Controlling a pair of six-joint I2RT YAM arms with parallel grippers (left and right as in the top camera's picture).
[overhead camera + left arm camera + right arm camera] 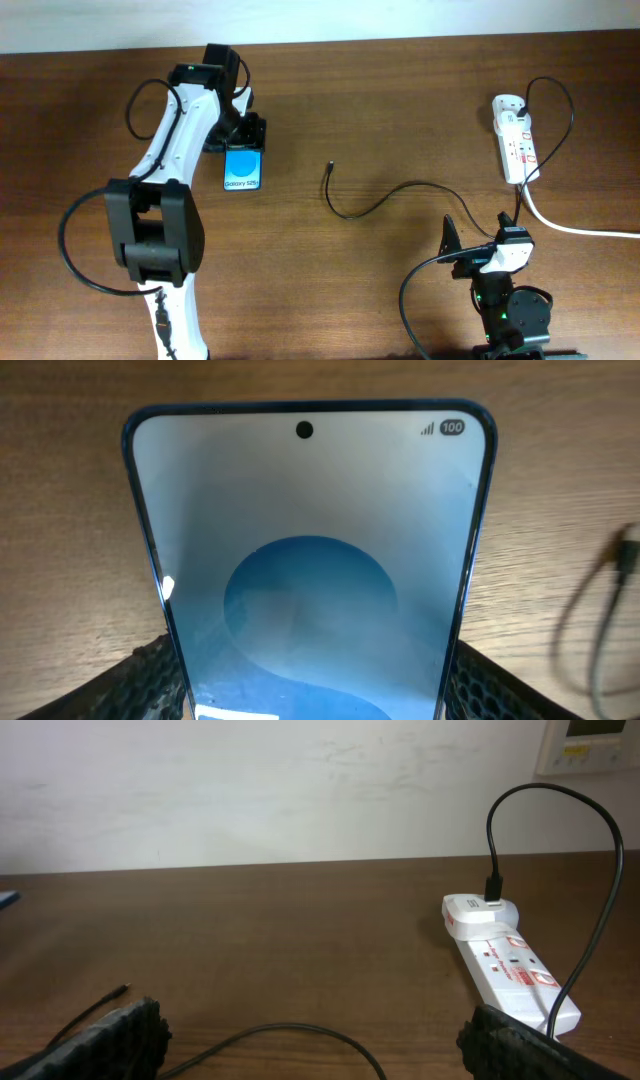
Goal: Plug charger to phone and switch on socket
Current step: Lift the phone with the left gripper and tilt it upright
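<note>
The dark brown wooden table (400,100) carries two things. Above its left part the left gripper holds the phone (244,168) face up, its blue screen lit and its white text at the near end. Near the middle the charger (400,190), a thin black cable, curls loosely over the wood, its plug tip (329,166) free and well apart from the phone. At the far right the socket (515,140) lies lengthwise, and its thick white cord (570,226) trails off the right edge.
</note>
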